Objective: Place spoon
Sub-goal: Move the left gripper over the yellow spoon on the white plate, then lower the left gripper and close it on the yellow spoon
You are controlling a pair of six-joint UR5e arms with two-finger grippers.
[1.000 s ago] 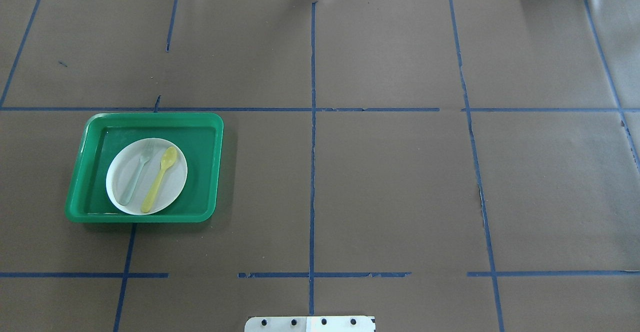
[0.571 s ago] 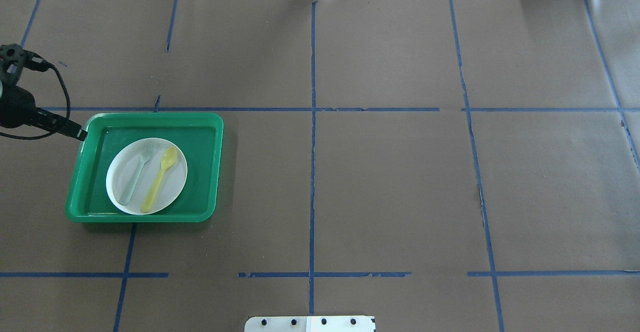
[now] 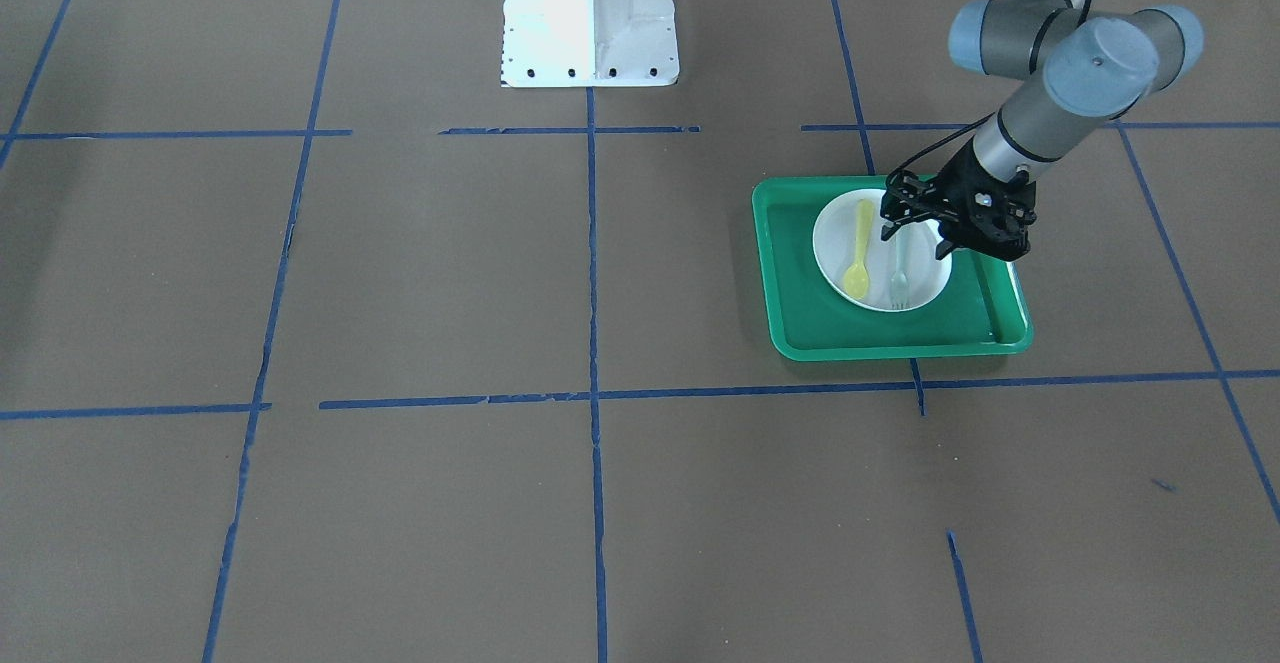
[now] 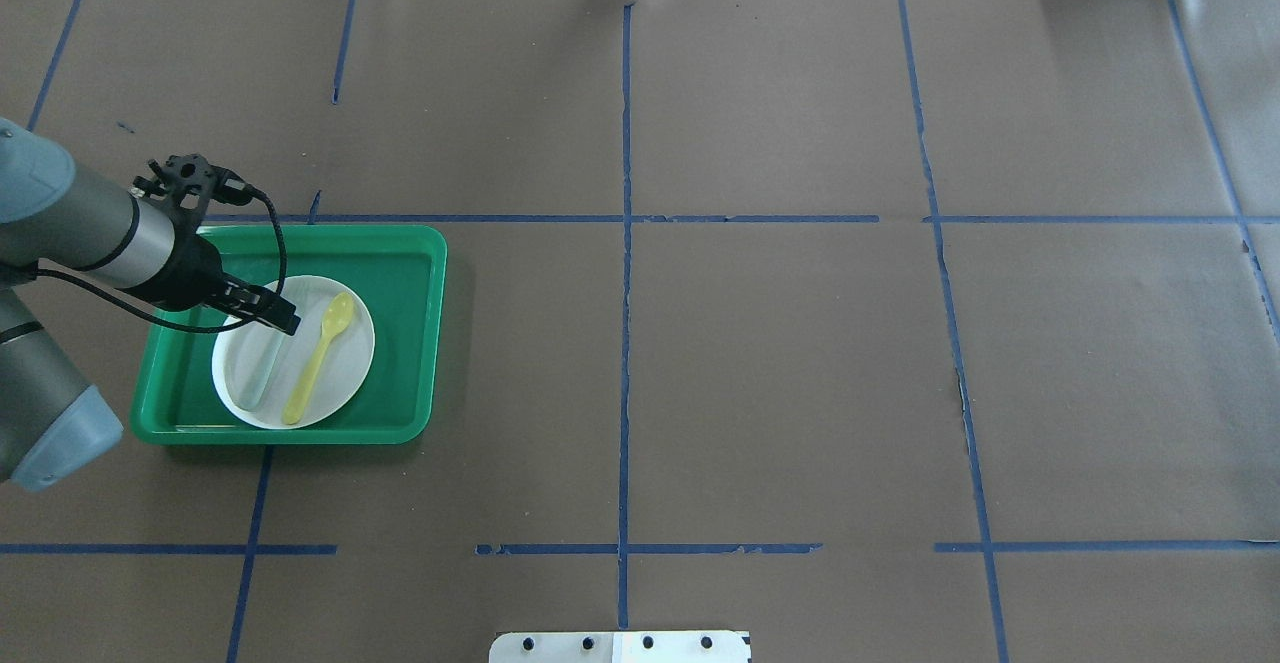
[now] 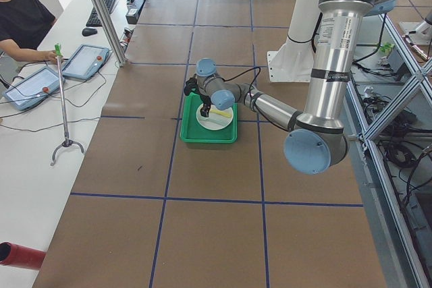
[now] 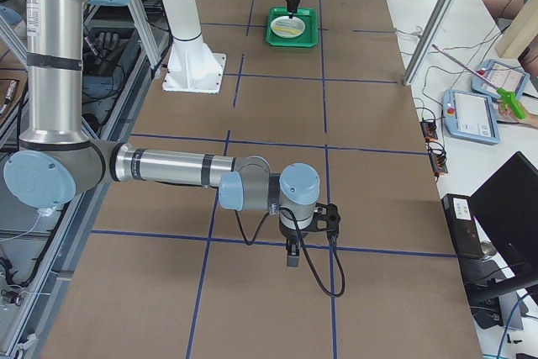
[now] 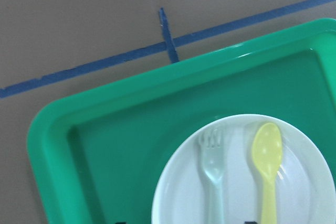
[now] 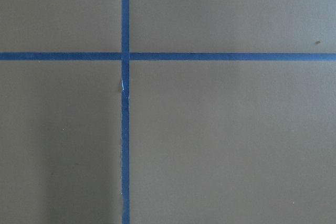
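Your left gripper [image 3: 914, 241] was closing but still mostly open and empty at the reach stage, the spoon [image 4: 320, 355] lying on the plate [image 4: 350, 361] just below and beside its fingers, likely needing centring over the handle before closing fully.

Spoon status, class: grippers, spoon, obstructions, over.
Left gripper open above the plate, empty; right gripper far off, jaws unreadable. Spoon on plate in green tray, ungrasped. Fork close beside it.

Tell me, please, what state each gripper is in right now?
Left gripper: open, holding nothing, above the white plate, where the spoon lies free.
Right gripper: holding nothing; whether it is open cannot be told, as only a side view shows it.
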